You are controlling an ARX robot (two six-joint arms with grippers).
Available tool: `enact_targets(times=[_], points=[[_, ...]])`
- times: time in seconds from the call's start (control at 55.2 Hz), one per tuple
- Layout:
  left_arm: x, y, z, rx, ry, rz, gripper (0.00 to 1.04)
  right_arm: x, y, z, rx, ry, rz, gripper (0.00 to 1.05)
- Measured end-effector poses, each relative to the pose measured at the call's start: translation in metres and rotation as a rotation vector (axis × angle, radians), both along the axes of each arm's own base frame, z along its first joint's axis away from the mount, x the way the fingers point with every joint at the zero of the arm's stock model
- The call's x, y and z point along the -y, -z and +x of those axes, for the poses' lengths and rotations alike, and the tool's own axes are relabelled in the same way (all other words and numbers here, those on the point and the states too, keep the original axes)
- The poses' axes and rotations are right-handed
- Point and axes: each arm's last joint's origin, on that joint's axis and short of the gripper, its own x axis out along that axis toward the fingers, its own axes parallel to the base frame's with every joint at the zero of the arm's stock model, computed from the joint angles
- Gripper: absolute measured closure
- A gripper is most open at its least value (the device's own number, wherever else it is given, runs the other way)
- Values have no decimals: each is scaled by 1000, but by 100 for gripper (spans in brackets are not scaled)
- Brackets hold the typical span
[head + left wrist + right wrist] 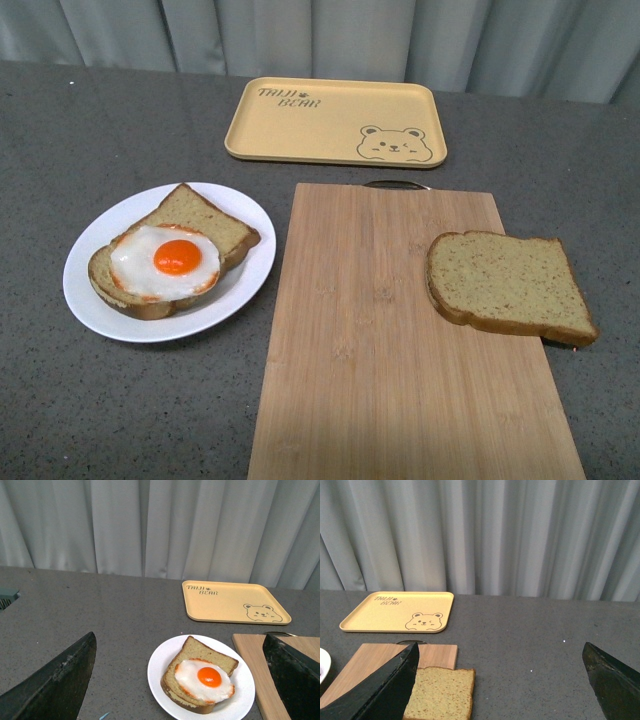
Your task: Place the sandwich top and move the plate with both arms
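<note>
The sandwich top (510, 285), a plain brown bread slice, lies flat on the right edge of the wooden cutting board (385, 330); it also shows in the right wrist view (440, 694). The white plate (100, 310) sits at the left and holds a bread slice topped with a fried egg (166, 260). No arm shows in the front view. My left gripper (185, 680) hangs open above and short of the plate (160, 667). My right gripper (500, 680) is open over bare table, its one finger (385, 690) in front of the sandwich top's edge.
A yellow tray with a bear drawing (335, 122) lies at the back of the grey table, behind the cutting board. Grey curtains close off the far side. A metal handle loop (395, 184) sticks out at the board's far end.
</note>
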Motion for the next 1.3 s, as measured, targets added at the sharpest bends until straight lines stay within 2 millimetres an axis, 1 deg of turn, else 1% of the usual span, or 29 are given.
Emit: enact_targets(times=[1.086, 1.159, 1.195, 1.249, 1.304], points=[[0, 0, 0, 0, 0, 0, 7, 0, 0, 0, 0, 1, -1, 9], [0, 0, 0, 0, 0, 0, 7, 0, 0, 4, -38, 127, -150, 9], [0, 0, 0, 0, 0, 0, 7, 1, 0, 8, -78, 133, -228, 9], [0, 0, 0, 0, 0, 0, 7, 2, -1, 16, -126, 114, -264, 9], [0, 0, 0, 0, 0, 0, 7, 6, -3, 27, -178, 87, -259, 9]])
